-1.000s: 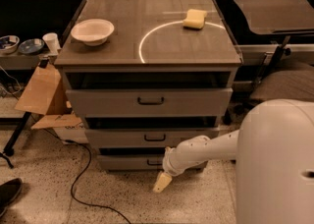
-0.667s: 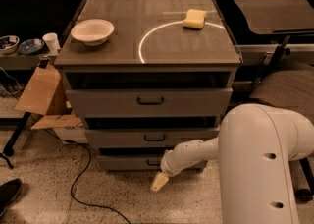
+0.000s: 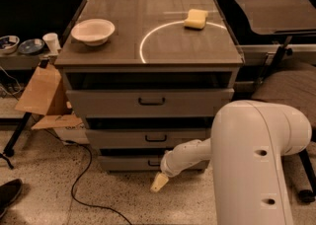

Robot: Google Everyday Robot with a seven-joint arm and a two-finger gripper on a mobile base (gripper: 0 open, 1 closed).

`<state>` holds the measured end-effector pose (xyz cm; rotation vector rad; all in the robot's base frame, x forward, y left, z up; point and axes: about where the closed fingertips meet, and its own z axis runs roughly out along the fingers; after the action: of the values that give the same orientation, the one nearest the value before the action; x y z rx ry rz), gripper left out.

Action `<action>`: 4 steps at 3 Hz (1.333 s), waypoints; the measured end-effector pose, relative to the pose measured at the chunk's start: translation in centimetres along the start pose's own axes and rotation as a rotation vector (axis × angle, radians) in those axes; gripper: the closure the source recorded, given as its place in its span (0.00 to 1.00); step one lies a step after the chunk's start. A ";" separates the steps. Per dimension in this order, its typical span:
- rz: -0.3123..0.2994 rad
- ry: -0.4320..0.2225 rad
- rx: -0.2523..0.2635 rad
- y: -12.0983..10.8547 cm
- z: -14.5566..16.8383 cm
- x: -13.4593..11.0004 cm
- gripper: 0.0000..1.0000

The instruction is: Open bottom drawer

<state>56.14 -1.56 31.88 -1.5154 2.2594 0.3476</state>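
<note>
Progress looks near zero: bottom drawer (image 3: 123, 163), lowest in the grey cabinet (image 3: 113, 51), seems shut or barely out. Gripper (image 3: 159, 182) hangs just below its front, near the floor, jaws apparently wide open, holding nothing. Whole pull left, I'd say.
</note>
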 end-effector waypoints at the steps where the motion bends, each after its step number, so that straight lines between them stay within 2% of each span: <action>1: 0.006 0.019 0.011 -0.9 1.3 0.1 0.00; 3: 0.073 0.094 -0.024 -2.3 5.9 4.8 0.00; 4: 0.099 0.108 -0.024 -3.0 7.6 6.9 0.00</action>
<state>58.05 -5.24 22.07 -1.4703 2.4282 0.3300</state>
